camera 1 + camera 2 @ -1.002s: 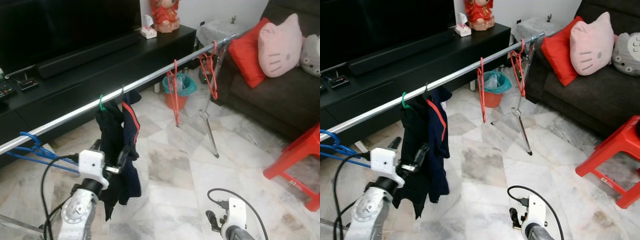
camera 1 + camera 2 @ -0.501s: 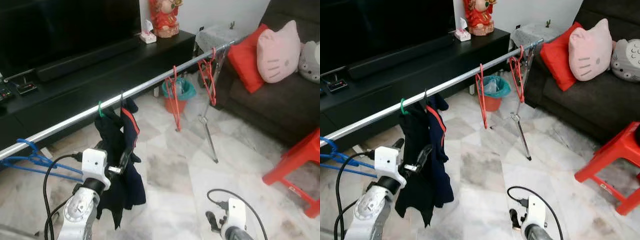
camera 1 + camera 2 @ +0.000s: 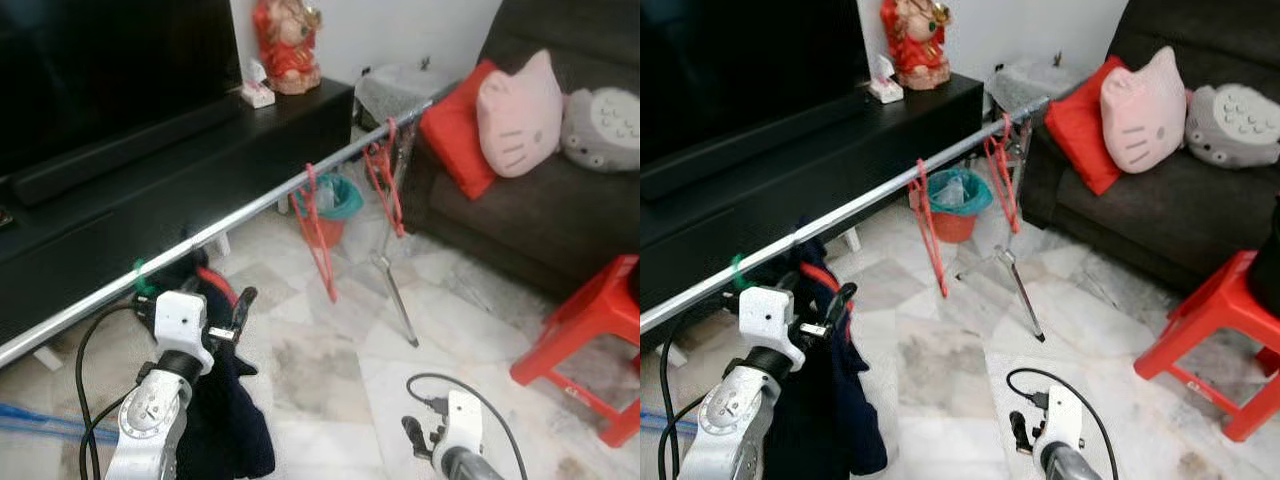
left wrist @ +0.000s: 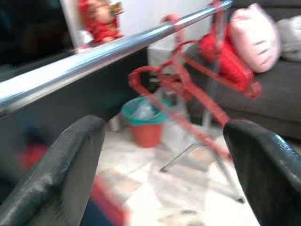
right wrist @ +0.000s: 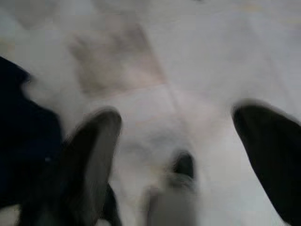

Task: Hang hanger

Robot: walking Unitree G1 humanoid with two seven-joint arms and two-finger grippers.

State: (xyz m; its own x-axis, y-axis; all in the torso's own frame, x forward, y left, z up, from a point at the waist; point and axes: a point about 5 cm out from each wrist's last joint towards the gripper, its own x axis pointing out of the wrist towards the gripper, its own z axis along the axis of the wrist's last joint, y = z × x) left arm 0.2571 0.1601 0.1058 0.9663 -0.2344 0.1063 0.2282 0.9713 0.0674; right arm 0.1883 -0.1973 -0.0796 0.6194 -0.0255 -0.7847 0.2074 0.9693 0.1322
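Now we are moving our left hand (image 3: 240, 310), fingers spread and empty, beside dark clothes (image 3: 225, 420) hanging on the rail (image 3: 270, 200); our right hand (image 5: 178, 155) is hanging open.

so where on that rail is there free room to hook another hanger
The long bare stretch of the silver metal rail, between the dark hanging clothes by the left gripper and the first red plastic hanger, is free. It is crowded at the far end, where more red hangers bunch near the tripod stand.
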